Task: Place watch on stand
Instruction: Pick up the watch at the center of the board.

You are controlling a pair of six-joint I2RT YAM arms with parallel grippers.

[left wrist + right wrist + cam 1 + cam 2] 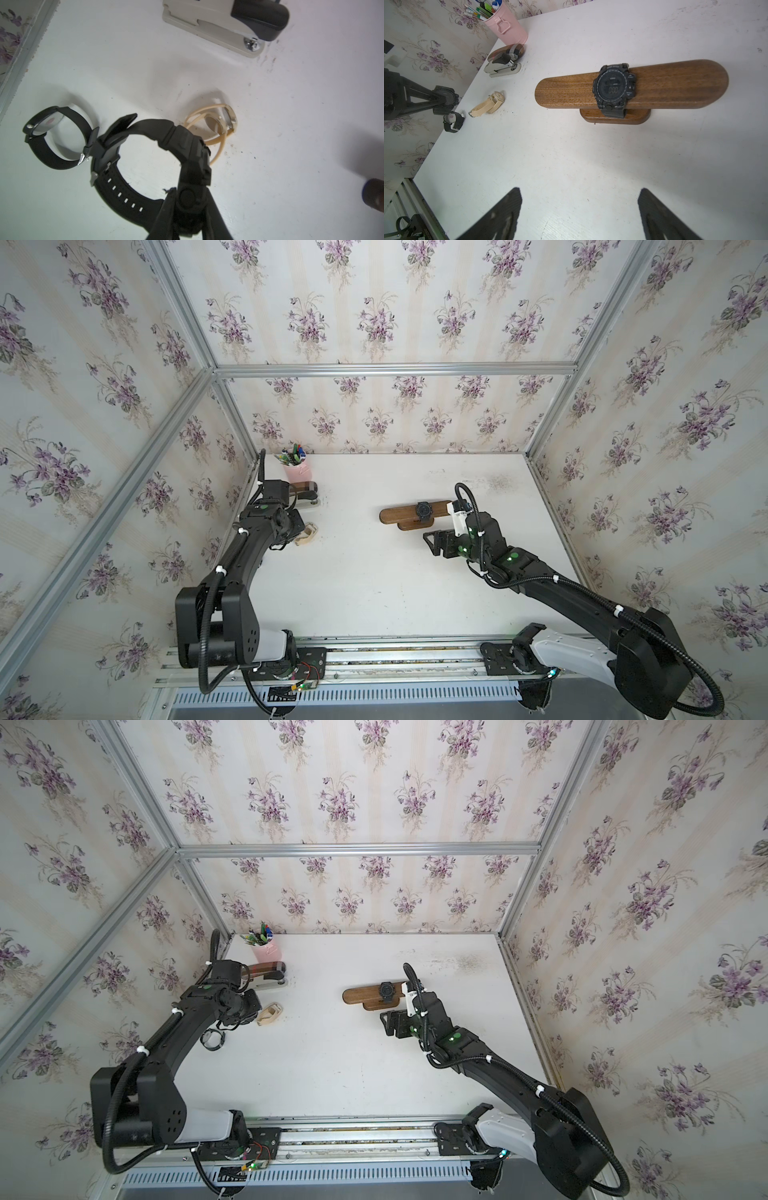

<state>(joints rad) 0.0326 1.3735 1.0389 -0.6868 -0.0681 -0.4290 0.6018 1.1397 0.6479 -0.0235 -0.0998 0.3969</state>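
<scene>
My left gripper (190,191) is shut on the case of a chunky black watch (145,128), whose strap loop hangs just above the white table (291,124). From the right wrist view that left gripper (436,99) sits at the table's left side. The stand (399,514) (361,994) (675,83), a brown wooden bar on an oval foot, is right of centre. A second black digital watch (424,510) (614,87) is wrapped around it. My right gripper (432,541) (579,197) is open and empty, just in front of the stand.
A beige watch (216,122) (306,533) and a slim black watch (47,135) (212,1040) lie on the table by the left gripper. A stapler (224,27) (305,493) and a pink pen cup (297,470) stand behind them near the left wall.
</scene>
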